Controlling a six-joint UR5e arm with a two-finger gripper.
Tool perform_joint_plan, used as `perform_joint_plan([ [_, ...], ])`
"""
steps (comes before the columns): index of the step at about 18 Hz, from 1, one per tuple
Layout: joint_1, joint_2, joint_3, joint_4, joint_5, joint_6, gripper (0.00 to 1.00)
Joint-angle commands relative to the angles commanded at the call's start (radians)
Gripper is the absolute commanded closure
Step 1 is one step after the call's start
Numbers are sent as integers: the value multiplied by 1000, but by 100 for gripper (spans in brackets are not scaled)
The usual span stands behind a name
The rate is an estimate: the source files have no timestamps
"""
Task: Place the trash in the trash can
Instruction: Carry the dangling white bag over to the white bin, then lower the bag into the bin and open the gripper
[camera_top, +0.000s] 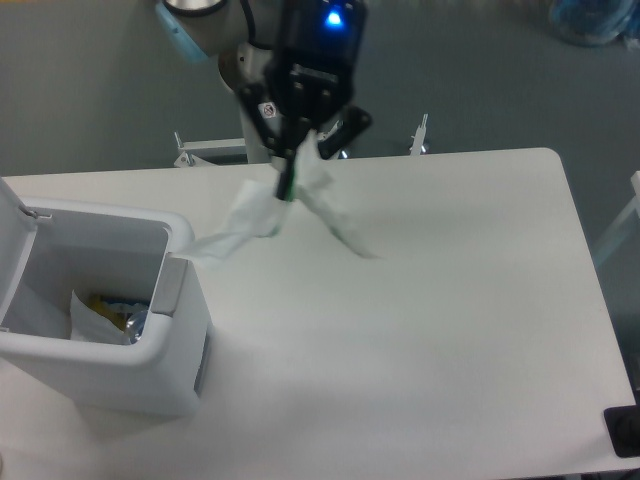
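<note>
White table (450, 330) below us, our jaws (291, 178) pinch the dangling wrapper (262, 212) in mid-air; we should carry it fully over the open trash can (110, 360) before letting go.

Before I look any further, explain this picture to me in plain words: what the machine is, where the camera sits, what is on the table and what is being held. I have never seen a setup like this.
This is a single view from a fixed camera placed above and in front of a white table. The machine is a robot arm, grey with light-blue joints, mounted on a post behind the table. At its end is a black two-finger pincer, lit by a small blue light. The pincer is shut on a crumpled white plastic wrapper with green marks, which hangs in the air above the table, its loose ends trailing down. At the left stands a boxy white trash can with its lid up. Inside, on the white liner, lies something with blue and yellow on it; it is too small to name for certain.
</note>
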Motion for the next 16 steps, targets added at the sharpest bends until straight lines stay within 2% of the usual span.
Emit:
perform_joint_plan([
  [6,-95,-84,6,104,2,93,98],
  [9,-131,-110,-5,109,8,104,98],
  [12,-154,-117,-32,110,8,190,98],
  [16,-184,-123,-72,114,9,212,98],
])
